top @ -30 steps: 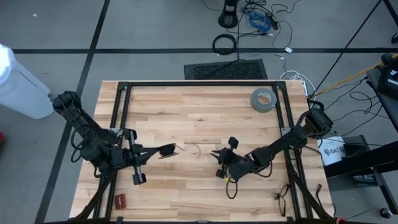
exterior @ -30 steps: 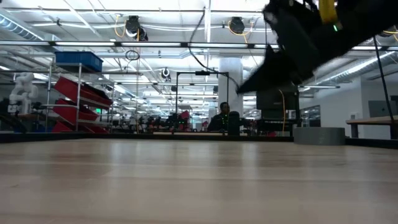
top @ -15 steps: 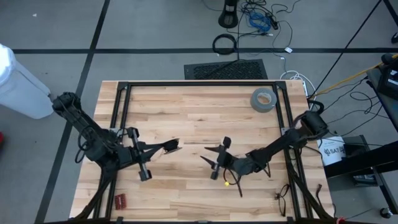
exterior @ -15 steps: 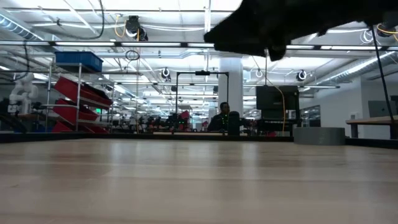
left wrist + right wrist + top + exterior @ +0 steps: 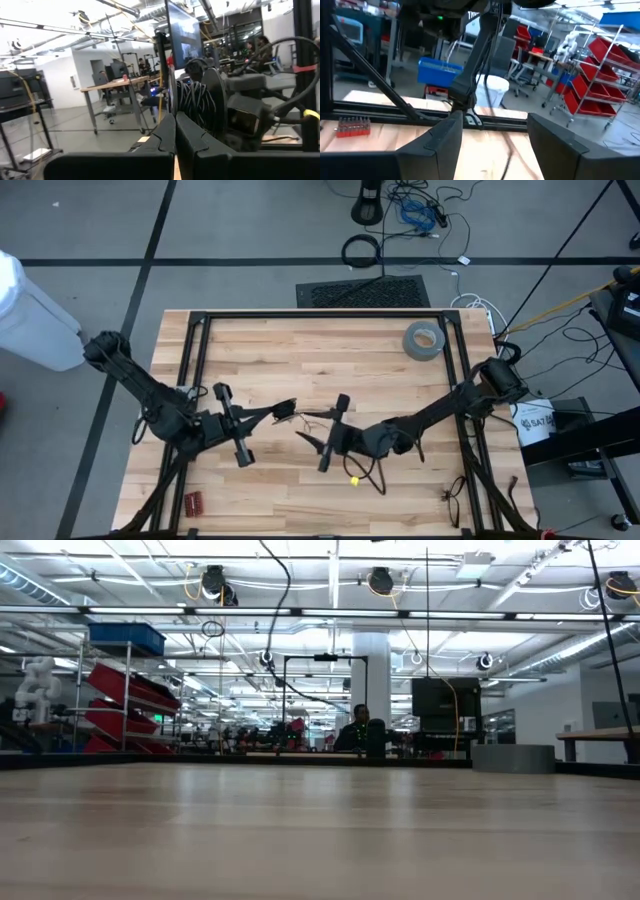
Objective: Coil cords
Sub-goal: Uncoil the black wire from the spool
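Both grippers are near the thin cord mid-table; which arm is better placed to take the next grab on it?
Probably the right. The right gripper stands open beside the thin black cord, facing the left gripper, which is shut at the cord's other end and seems to hold it already.

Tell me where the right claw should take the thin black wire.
Take the thin black wire on its short free stretch just beyond the shut left claw. Bring the open right claw in from its own side, straddling the wire across its run. The wire is very thin, so a crosswise pinch looks surest.
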`<action>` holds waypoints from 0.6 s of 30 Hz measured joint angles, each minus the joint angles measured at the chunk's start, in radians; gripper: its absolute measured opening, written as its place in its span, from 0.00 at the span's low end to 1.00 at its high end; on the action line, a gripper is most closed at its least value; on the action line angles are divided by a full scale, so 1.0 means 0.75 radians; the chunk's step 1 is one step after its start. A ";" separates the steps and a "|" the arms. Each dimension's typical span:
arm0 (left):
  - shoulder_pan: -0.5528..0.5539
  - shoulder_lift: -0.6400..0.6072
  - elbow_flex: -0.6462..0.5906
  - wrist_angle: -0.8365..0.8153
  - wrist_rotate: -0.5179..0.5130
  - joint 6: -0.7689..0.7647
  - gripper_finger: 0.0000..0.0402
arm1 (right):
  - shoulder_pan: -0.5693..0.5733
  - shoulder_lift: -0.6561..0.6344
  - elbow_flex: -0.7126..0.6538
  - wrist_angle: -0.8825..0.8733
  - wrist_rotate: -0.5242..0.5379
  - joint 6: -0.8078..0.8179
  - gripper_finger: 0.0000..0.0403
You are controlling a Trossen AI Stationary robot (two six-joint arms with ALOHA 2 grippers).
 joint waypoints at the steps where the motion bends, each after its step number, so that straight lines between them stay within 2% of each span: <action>1: 0.008 0.007 0.000 0.000 0.017 -0.014 0.00 | 0.000 0.000 0.019 -0.056 0.001 0.020 0.52; 6: 0.056 0.052 0.000 0.010 0.068 -0.037 0.00 | 0.001 0.000 0.036 -0.225 0.001 0.097 0.52; 14: 0.103 0.074 0.000 0.010 0.159 -0.117 0.00 | -0.023 0.000 -0.011 -0.233 0.001 0.164 0.52; 18: 0.108 0.073 0.000 0.007 0.162 -0.138 0.00 | -0.037 0.000 -0.031 -0.236 -0.005 0.198 0.52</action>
